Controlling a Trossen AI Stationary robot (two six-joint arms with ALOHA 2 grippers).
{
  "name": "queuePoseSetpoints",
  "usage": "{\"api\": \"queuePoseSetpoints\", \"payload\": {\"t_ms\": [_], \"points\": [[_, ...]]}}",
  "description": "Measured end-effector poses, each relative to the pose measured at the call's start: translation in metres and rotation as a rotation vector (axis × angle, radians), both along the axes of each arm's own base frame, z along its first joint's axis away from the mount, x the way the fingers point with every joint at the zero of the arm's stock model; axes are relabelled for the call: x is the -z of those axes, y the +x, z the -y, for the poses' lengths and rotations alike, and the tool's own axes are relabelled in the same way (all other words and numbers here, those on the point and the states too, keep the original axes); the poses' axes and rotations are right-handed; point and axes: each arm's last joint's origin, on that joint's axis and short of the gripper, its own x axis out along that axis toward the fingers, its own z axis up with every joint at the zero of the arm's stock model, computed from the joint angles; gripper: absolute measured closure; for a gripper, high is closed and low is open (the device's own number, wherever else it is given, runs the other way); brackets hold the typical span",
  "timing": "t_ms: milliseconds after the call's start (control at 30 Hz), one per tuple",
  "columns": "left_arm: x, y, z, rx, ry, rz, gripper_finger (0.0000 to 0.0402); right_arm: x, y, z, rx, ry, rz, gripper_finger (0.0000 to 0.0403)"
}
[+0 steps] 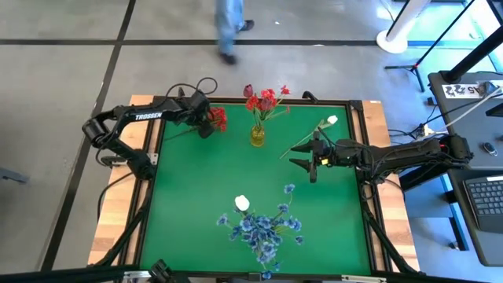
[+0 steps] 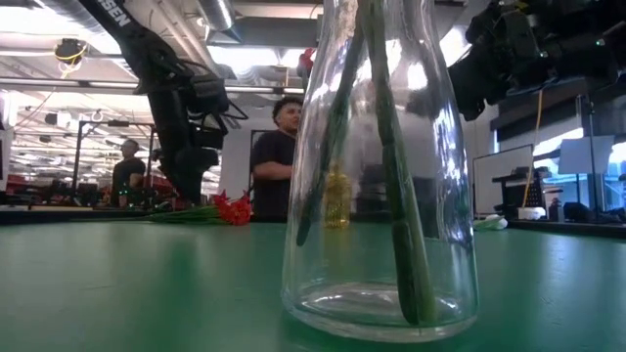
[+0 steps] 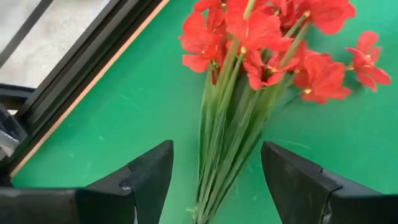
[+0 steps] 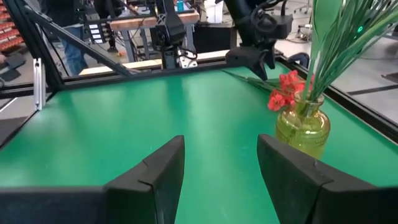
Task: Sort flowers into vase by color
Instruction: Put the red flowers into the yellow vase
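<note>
A bunch of red flowers [image 1: 218, 118] lies flat on the green mat near the far-left corner. My left gripper [image 1: 206, 126] hovers over it, open, one finger on each side of the green stems [image 3: 219, 143], touching nothing. A yellow vase [image 1: 258, 136] holds red blooms and a dark maroon bud [image 1: 248, 90]. A white-budded flower [image 1: 332, 120] lies on the mat at the far right. My right gripper [image 1: 306, 163] is open high above the mat, facing the yellow vase [image 4: 303, 127]. A clear vase [image 1: 263, 236] near the front edge holds blue sprays and a white bud [image 1: 242, 203].
The clear glass vase [image 2: 380, 176] fills the low view, with green stems inside it. The table's black frame [image 3: 93, 62] runs close beside the left gripper. People stand in the room beyond the far edge. Bare green mat [image 1: 204, 181] lies between the two vases.
</note>
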Motion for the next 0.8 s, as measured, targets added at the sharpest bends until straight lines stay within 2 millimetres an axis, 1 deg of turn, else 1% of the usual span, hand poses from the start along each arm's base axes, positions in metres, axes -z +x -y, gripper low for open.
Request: {"api": "queuePoseSetpoints", "payload": {"t_ms": [133,333,433,600,800], "points": [[0.000,-0.003,-0.004,0.006,-0.034,0.041,0.0163,-0.001,0.000,0.000,0.001,0.000,0.008,0.0204],[0.000,-0.010,-0.011,-0.029,-0.042,0.050,0.0163,-0.001,0.000,0.000,0.001,0.001,0.008,0.0204],[0.000,-0.013,-0.014,-0.027,-0.082,0.093,0.0163,-0.001,0.000,0.000,0.001,0.002,0.008,0.0204],[0.000,-0.013,-0.014,0.011,-0.126,0.142,0.0163,-0.001,0.000,0.000,0.001,0.002,0.008,0.0204],[0.002,-0.013,-0.015,0.013,-0.123,0.127,0.0163,-0.001,0.000,0.000,0.001,0.003,0.008,0.0204]]}}
